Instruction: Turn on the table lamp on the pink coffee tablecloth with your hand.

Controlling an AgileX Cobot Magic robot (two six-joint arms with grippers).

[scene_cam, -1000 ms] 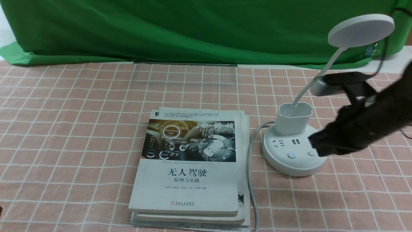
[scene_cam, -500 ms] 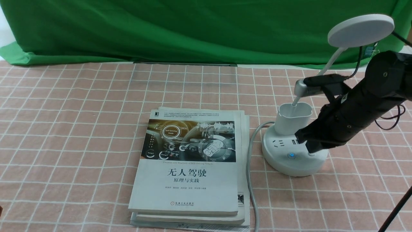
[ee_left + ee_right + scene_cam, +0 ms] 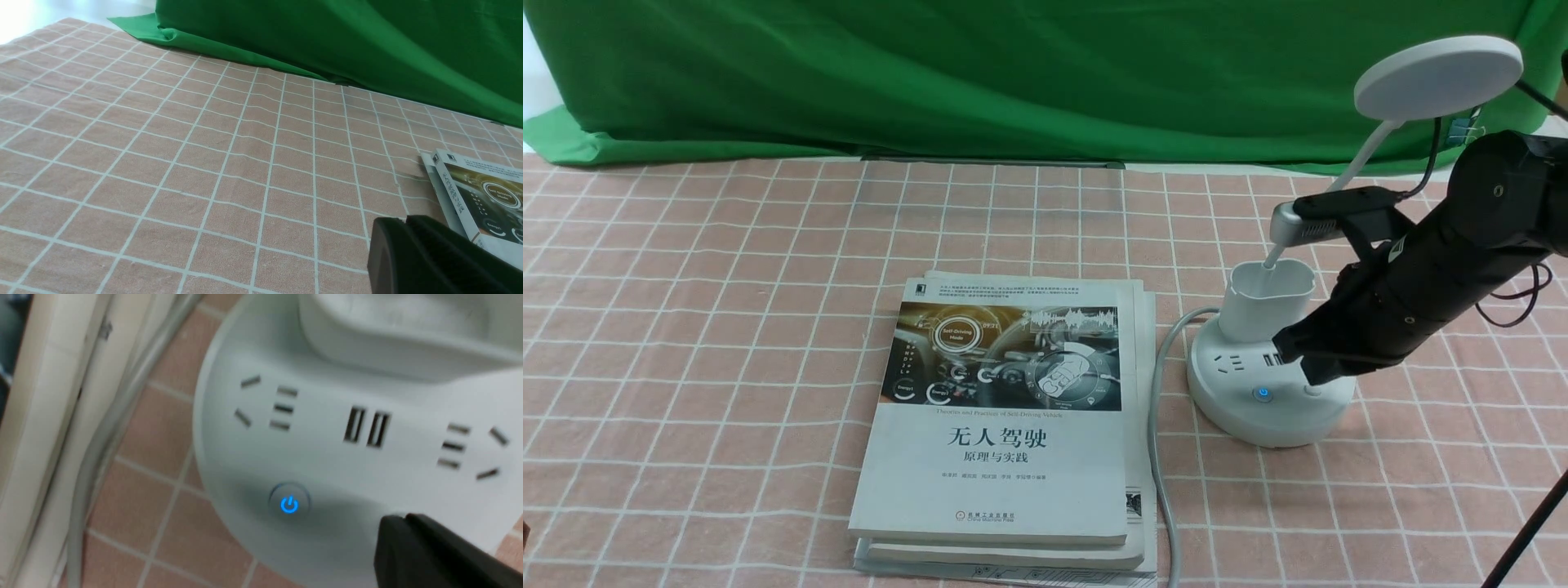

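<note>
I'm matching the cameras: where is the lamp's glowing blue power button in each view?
Front view: power button on the near edge of the lamp base.
Left wrist view: not in it.
Right wrist view: power button between the USB slots and the base's rim.
Shared landmark: book stack.

The white table lamp (image 3: 1266, 310) is standing on the pink coffee tablecloth (image 3: 727, 286), its base sitting under my hand (image 3: 1316, 369), one button glowing blue

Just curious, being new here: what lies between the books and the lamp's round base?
A grey cable lies on the pink tablecloth between the books and the base of the table lamp. It shows clearest in the front view.
</note>
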